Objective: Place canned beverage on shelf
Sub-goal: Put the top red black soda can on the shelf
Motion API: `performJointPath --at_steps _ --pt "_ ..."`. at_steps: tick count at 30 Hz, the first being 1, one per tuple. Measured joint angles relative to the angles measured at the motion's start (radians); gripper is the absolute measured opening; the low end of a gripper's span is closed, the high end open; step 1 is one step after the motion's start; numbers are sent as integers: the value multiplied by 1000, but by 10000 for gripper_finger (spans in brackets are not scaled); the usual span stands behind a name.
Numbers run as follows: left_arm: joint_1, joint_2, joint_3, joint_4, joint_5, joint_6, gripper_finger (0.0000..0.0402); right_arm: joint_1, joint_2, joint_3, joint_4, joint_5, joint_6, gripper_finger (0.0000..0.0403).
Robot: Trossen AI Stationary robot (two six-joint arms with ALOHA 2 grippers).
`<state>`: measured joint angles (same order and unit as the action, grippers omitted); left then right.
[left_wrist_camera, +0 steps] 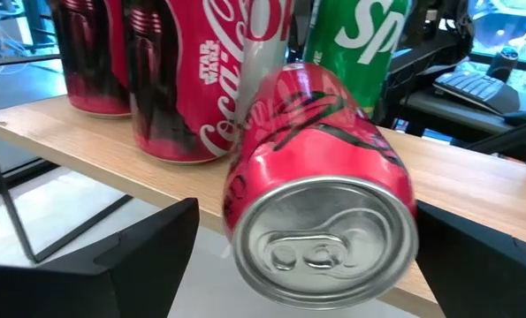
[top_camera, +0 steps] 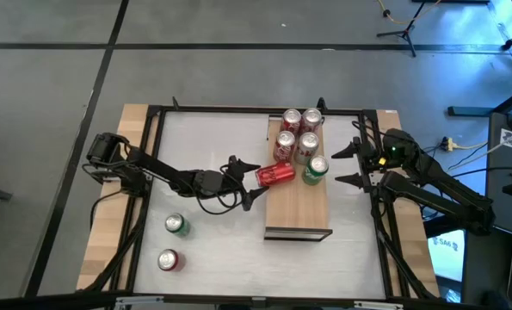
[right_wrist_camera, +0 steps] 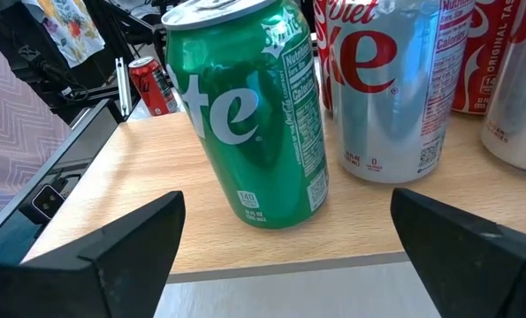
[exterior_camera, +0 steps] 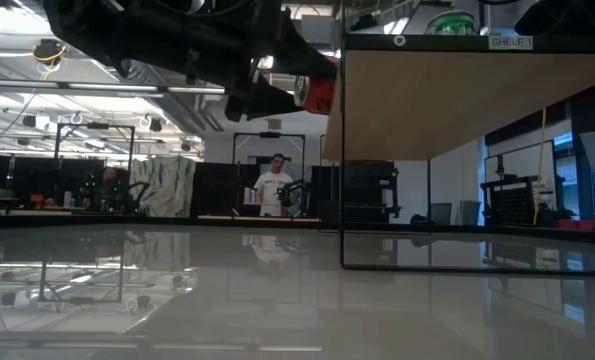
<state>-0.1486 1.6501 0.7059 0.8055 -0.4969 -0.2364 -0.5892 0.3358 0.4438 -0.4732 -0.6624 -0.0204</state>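
Observation:
The shelf [top_camera: 299, 202] is a light-wood board raised above the white table. Several cans stand upright at its far end, and a green can [top_camera: 316, 170] stands nearer the middle. A red can [top_camera: 276, 175] lies on its side at the shelf's left edge, one end [left_wrist_camera: 324, 237] jutting over it. My left gripper [top_camera: 257, 179] is open and level at that edge, one finger on each side of the red can. My right gripper [top_camera: 348, 164] is open to the right of the shelf, facing the green can [right_wrist_camera: 249, 115] with nothing between its fingers. My left gripper comes at the lying red can level from the table's left, its fingers along the can's length. A gap shows between one finger [left_wrist_camera: 148, 256] and the can's side. Whether the other finger [left_wrist_camera: 475, 256] touches the can I cannot tell. The can's side rests on the shelf.
A green can [top_camera: 176, 225] and a red can [top_camera: 169, 259] stand on the table near its front left. A black frame [top_camera: 152, 112] runs round the table. In the low view a person [exterior_camera: 274, 185] stands far off in the room.

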Motion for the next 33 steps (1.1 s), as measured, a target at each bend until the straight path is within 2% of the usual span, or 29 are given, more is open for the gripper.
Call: performJointPath --at_steps 5,11,15,18,27,33 --pt "0 0 0 0 -17 -19 366 0 0 0 0 0 0 397" --pt "-3 0 7 -9 -9 -13 318 0 0 0 0 0 0 397" --pt "-5 0 41 -37 17 43 287 0 0 0 0 0 0 397" --pt "-6 0 84 -128 34 49 276 0 0 0 0 0 0 397" --pt "-5 -1 247 -441 54 80 274 0 0 0 0 0 0 397" --pt "-5 -1 314 -557 55 90 274 0 0 0 0 0 0 397"
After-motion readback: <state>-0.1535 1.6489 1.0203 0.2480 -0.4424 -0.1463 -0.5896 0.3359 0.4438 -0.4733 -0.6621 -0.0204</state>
